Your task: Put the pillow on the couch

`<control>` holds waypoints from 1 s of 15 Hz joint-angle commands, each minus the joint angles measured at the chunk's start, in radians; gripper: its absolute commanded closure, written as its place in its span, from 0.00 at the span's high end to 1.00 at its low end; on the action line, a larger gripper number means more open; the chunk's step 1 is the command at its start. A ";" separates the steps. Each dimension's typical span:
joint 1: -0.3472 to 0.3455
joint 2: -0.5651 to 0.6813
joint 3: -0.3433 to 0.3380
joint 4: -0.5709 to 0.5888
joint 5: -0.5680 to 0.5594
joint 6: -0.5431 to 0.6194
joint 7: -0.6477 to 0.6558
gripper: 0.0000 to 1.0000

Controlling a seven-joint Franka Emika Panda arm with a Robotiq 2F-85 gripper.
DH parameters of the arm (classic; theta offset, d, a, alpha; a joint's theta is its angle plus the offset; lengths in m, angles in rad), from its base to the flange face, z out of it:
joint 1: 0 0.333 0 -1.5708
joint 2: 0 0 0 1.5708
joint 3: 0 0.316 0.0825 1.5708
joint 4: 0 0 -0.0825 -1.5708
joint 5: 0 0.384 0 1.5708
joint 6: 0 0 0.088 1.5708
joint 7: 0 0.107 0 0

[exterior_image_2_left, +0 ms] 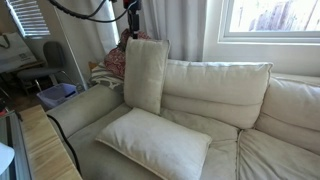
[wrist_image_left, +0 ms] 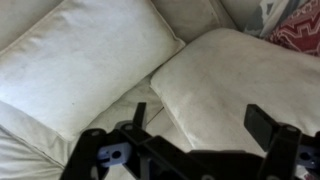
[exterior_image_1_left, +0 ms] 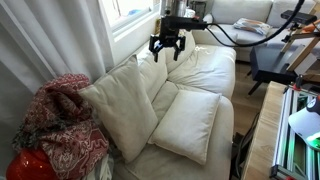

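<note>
One tool point(exterior_image_1_left: 167, 52) point(wrist_image_left: 200, 128) hangs above the back edge of the couch point(exterior_image_1_left: 215, 75) point(exterior_image_2_left: 255, 110), which is the worktop here. Its two fingers point(wrist_image_left: 266, 124) are spread wide. They hold nothing and touch nothing, and in the wrist view only cushion fabric shows in the gap between them.

There are two pillows on the one worktop. The pillow point(exterior_image_1_left: 122, 105) point(exterior_image_2_left: 146, 72) point(wrist_image_left: 235, 90) is the larger, creased one. It stands on edge in the back corner at the arm end and leans back. The second pillow point(exterior_image_1_left: 188, 125) point(exterior_image_2_left: 155, 142) point(wrist_image_left: 80, 60) is smoother. It lies flat on the seat toward the front edge, just beside the first, and the two touch along one side. Both are well apart from the tool.

One red patterned blanket point(exterior_image_1_left: 60, 130) point(exterior_image_2_left: 115, 58) point(wrist_image_left: 295, 25) is heaped at the arm end, right behind the standing pillow and against it. A round red thing point(exterior_image_1_left: 30, 165) sits below the blanket; it is too cut off to tell what it is. A paler sofa point(exterior_image_1_left: 240, 10) stands in the background.
</note>
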 commanded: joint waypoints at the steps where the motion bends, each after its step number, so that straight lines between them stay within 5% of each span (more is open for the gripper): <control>1: 0.042 0.194 -0.028 0.200 0.011 0.070 0.189 1.00; 4: 0.082 0.306 -0.056 0.323 -0.001 0.114 0.371 1.00; 15: 0.192 0.575 -0.133 0.666 -0.153 0.133 0.574 1.00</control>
